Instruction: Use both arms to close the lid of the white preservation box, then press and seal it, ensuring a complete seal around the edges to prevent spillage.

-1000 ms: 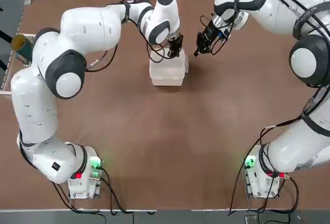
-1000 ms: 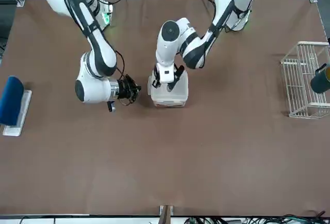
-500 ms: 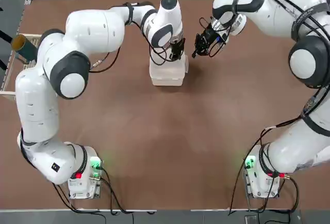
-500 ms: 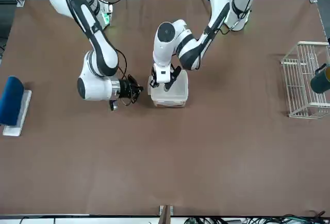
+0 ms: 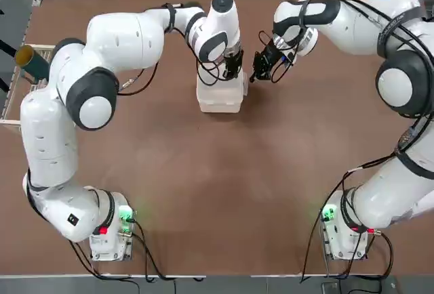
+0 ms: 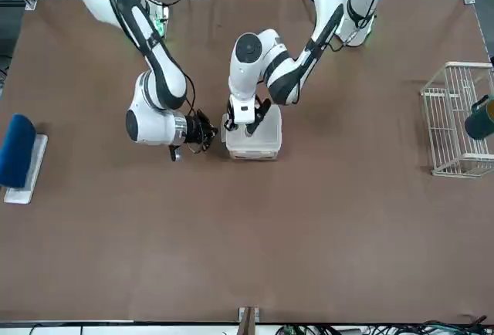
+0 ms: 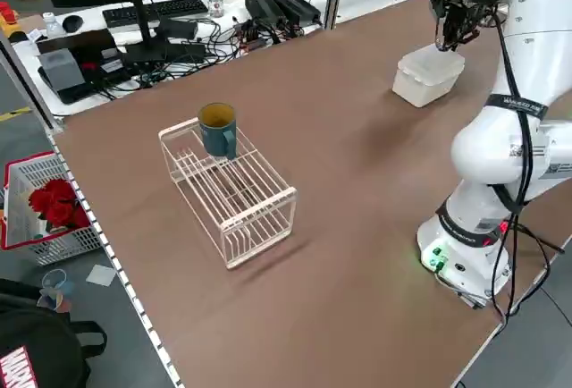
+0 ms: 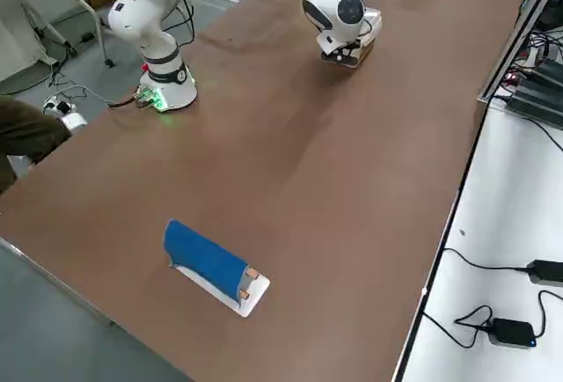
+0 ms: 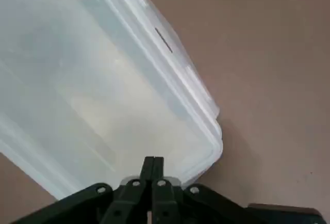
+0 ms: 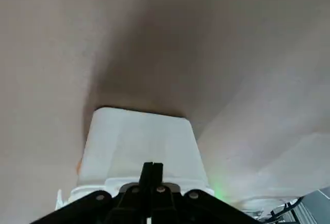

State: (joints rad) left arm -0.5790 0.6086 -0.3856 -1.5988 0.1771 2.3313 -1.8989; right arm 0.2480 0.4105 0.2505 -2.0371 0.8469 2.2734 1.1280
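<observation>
Pressing the milky, rounded-rectangle lid point(image 5: 220, 91), the left hand point(image 5: 232, 72) is pinched closed; right hand point(image 5: 258, 70) likewise, beside it.

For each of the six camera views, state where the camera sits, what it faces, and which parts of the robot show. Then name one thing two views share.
Top: overhead; both arms, left gripper on the lid.
Front: across the table, facing the robot; both arms, wire rack.
Left side: raised; left arm, mug.
Right side: raised; right arm, blue roll.
Left wrist: shut fingers over the lid.
Right wrist: shut fingers facing the white preservation box.
Shared: top and front both show the right gripper beside the box.
</observation>
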